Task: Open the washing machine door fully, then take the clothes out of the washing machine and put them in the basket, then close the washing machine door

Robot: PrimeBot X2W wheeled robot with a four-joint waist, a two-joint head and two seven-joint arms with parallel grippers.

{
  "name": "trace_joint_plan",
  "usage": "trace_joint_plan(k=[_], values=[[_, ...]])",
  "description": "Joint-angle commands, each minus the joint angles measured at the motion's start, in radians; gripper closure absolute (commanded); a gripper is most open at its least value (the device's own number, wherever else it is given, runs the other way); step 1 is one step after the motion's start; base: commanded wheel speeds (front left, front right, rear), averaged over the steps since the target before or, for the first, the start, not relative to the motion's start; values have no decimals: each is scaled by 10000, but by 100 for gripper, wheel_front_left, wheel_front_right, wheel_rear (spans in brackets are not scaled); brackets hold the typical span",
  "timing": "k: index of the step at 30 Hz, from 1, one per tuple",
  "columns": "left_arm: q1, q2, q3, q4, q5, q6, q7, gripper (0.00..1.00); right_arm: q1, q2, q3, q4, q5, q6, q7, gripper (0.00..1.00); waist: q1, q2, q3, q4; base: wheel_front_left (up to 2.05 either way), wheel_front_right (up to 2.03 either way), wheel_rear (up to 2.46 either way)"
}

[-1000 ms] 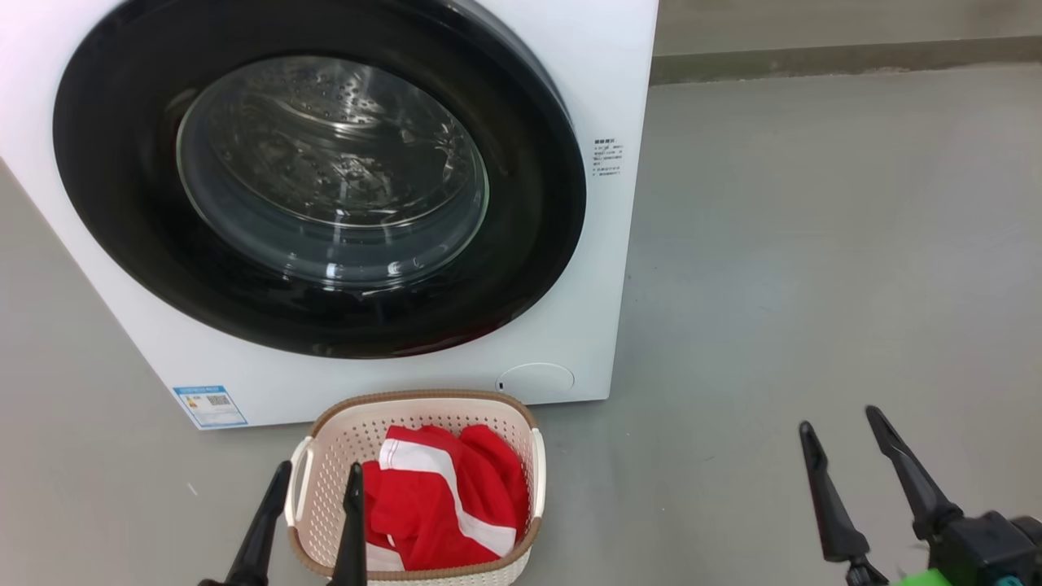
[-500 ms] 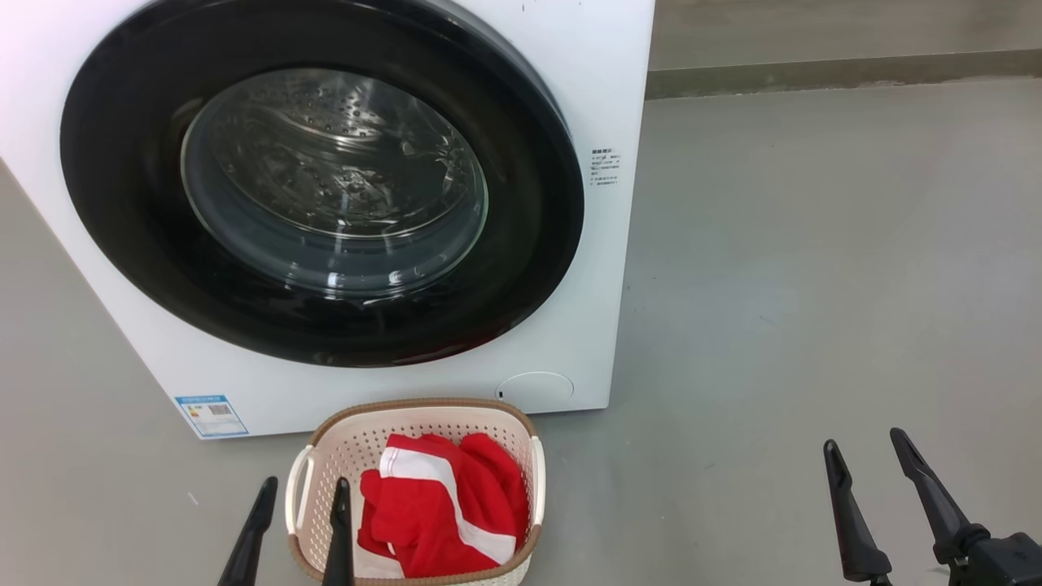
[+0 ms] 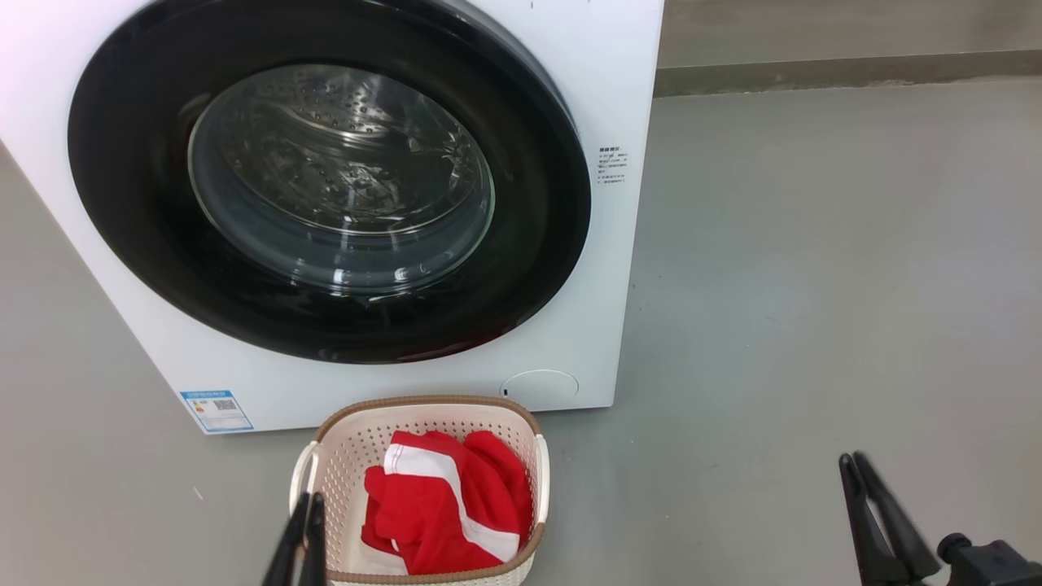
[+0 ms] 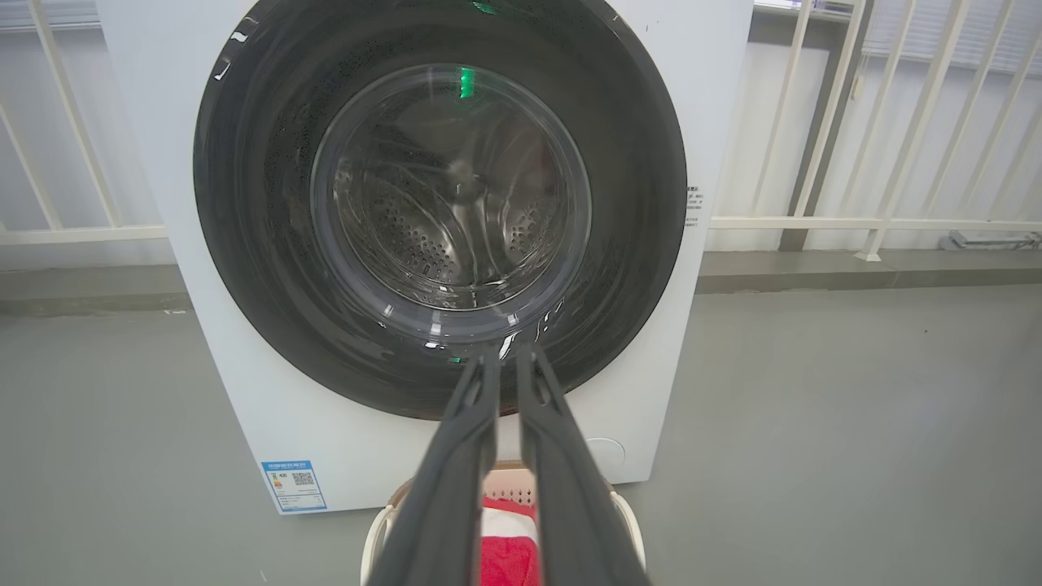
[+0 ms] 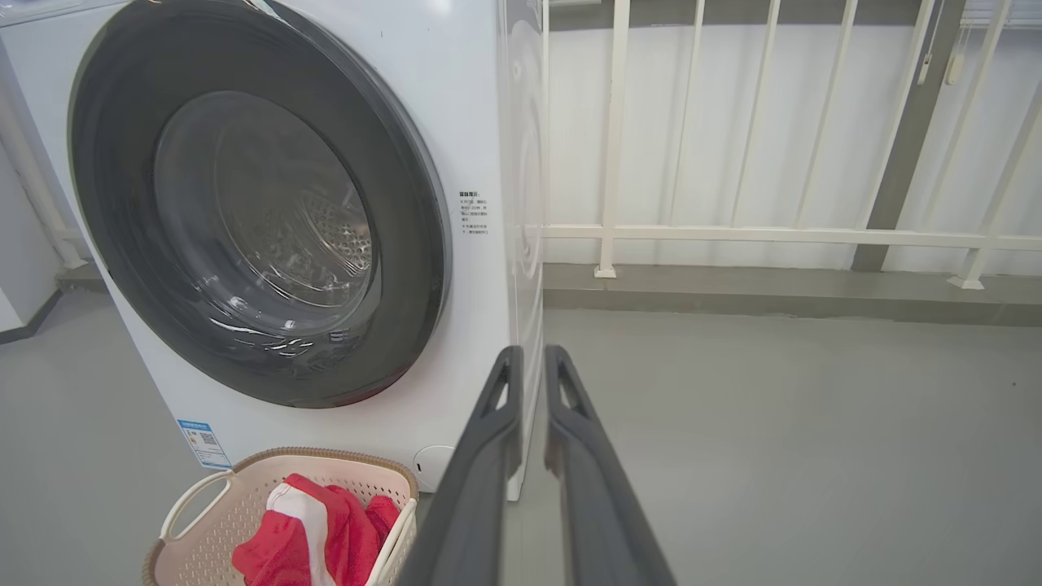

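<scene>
Washing machine door [image 3: 330,183] is sitting flush against the washing machine [image 3: 598,325] at far left, the steel drum [image 3: 342,146] showing bare through the glass; nothing red is showing inside. Nearer, at its foot, the left gripper [image 3: 312,498] is hanging with fingers drawn almost together, gripping nothing, where half a second back they were standing wide apart. Just right of it the basket [image 3: 423,403] is sitting before the machine, holding the clothes [image 3: 444,509]. Near right, the right gripper [image 3: 852,460] is showing the same change: fingers pinched in, empty, over bare floor [image 3: 773,285]. Reading this as all three steps looking done, arms settling to rest.
</scene>
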Motion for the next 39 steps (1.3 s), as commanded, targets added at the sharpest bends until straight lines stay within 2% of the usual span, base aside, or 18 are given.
trace_joint_plan(k=[1,7,12,39], values=[[1,-1,-3,25,-116,-12,11,100,-11,5,12,35,115,0,15,100,0,0,5,0,0,0,0],[-87,41,57,83,-878,-91,151,100,-144,-49,43,114,858,-2,159,100,23,0,9,-5,0,0,0],[-193,74,103,186,-1505,-169,268,100,-281,-90,70,217,1471,-4,280,100,1,0,51,-9,0,0,0],[-713,195,396,664,-4707,-586,912,100,-942,-249,145,669,4587,-12,948,100,0,0,167,-28,0,0,0]])
